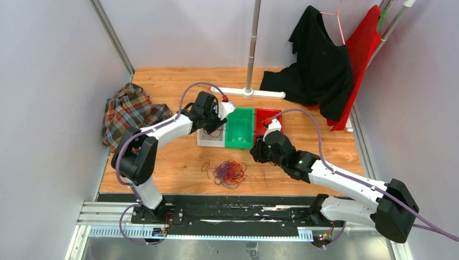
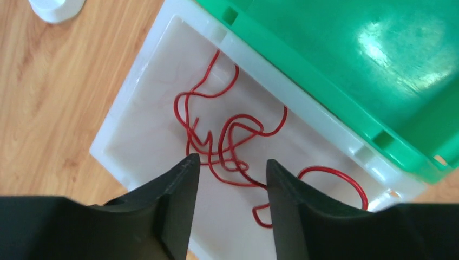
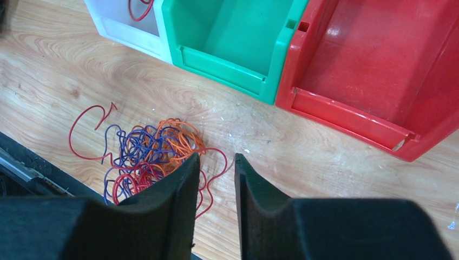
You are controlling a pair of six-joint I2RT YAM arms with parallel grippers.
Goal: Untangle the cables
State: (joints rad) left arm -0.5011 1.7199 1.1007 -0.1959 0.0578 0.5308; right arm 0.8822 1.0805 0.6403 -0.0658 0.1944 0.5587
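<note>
Bare tabletop (image 1: 178, 162) rings the cables (image 1: 230, 172); bins (image 1: 240, 128) stand beyond

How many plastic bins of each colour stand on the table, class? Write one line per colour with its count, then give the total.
white bin: 1
green bin: 1
red bin: 1
Total: 3 bins

My left arm (image 1: 168, 127) and right arm (image 1: 346, 181) share white shells and bulky black joint housings. A thick lilac cable (image 1: 203, 83) runs along each, red-tipped at the wrist. Matte black, wedge-shaped fingers (image 2: 176, 211) finish my left gripper (image 2: 230, 165) and right gripper (image 3: 215, 160).
</note>
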